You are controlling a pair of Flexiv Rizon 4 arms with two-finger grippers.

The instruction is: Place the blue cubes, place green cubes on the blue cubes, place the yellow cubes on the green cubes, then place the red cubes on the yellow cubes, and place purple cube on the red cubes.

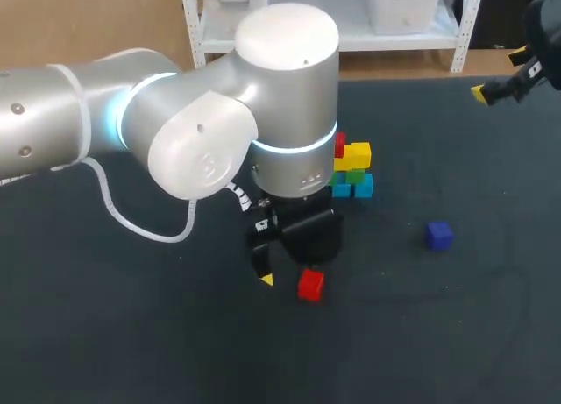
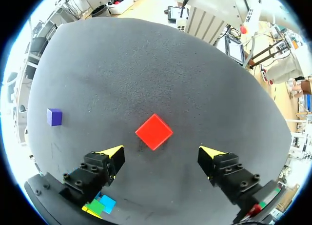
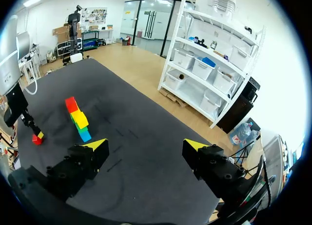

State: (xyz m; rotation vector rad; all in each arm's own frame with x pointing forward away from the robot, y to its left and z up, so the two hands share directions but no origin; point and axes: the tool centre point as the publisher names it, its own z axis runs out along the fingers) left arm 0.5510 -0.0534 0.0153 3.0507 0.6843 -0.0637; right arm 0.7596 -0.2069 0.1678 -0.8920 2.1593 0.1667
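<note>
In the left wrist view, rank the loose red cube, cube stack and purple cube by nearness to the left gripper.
1. loose red cube: just ahead of left gripper
2. cube stack: close beside it
3. purple cube: far aside

I count two red cubes (image 1: 310, 284), one loose and one stacked; one purple cube (image 1: 439, 235); two blue cubes (image 1: 364, 186). The yellow cubes (image 1: 358, 153) and green cubes (image 1: 354, 176) are partly hidden, so I can't count them.

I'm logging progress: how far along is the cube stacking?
Done: blue cubes, a green layer, a yellow layer and one red cube are stacked. In hand: the open left gripper hovers over the loose red cube. Left: stack it, then the purple cube.
</note>
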